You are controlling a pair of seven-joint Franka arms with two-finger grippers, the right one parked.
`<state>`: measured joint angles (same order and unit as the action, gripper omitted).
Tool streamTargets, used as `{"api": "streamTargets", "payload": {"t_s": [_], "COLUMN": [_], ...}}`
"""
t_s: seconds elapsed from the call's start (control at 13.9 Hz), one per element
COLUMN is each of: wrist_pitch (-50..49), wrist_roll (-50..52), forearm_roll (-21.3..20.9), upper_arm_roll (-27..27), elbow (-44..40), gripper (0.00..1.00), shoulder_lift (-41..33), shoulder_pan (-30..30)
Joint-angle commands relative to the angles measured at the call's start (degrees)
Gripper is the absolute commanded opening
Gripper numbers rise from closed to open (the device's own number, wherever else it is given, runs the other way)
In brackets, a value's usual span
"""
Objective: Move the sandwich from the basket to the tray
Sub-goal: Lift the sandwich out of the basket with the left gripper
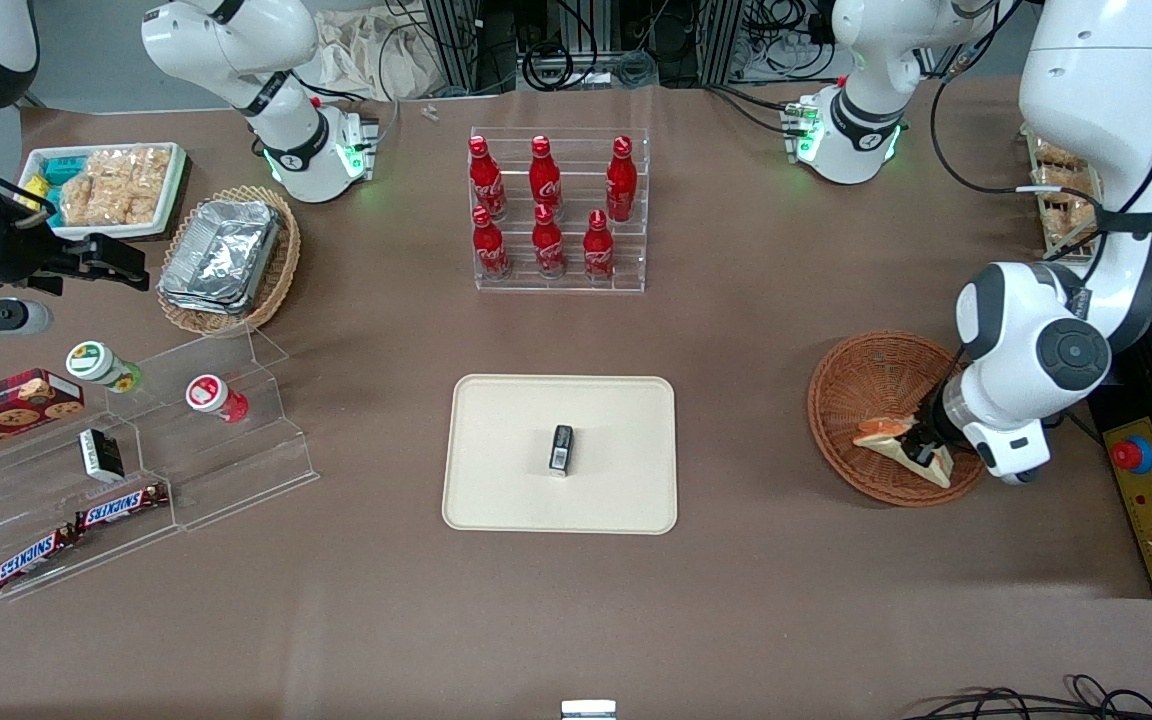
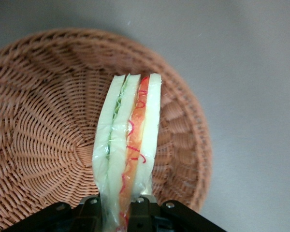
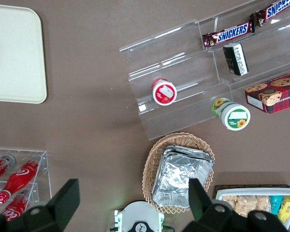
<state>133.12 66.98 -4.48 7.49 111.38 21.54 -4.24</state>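
The sandwich (image 1: 898, 441) is a wrapped white-bread wedge with orange-red and green filling. It hangs over the round reddish-brown wicker basket (image 1: 861, 392) at the working arm's end of the table. My gripper (image 1: 926, 447) is shut on one end of it. In the left wrist view the sandwich (image 2: 130, 145) stands out between the black fingers (image 2: 142, 208), with my gripper (image 2: 117, 212) clamped on it above the basket (image 2: 43, 145). The cream-beige tray (image 1: 496, 480) lies mid-table toward the parked arm's end from the basket, with a small dark packet (image 1: 561, 448) on it.
A clear rack of red cola bottles (image 1: 558, 208) stands farther from the front camera than the tray. A tan oval basket with foil containers (image 1: 226, 255), a white tray of bagged snacks (image 1: 106, 185) and an acrylic stand with snacks (image 1: 126, 470) fill the parked arm's end. A control box (image 1: 1151, 500) sits beside the basket.
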Motion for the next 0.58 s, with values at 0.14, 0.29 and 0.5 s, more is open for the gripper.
{"api": "streamTargets", "payload": {"t_s": [0.14, 0.29, 0.5], "wrist_pitch": [-18.99, -29.27, -41.16], "wrist_roll": [-3.93, -10.69, -24.22], "forearm_roll": [-1.41, -1.23, -0.53], "upper_arm_roll": [1.65, 1.82, 4.71], "elbow": [-12.64, -20.28, -30.67], "gripper": [0.00, 0.00, 0.00], "shoulder_lift": [-1.85, -2.12, -1.68], "shoulder_pan": [-0.07, -0.16, -0.24]}}
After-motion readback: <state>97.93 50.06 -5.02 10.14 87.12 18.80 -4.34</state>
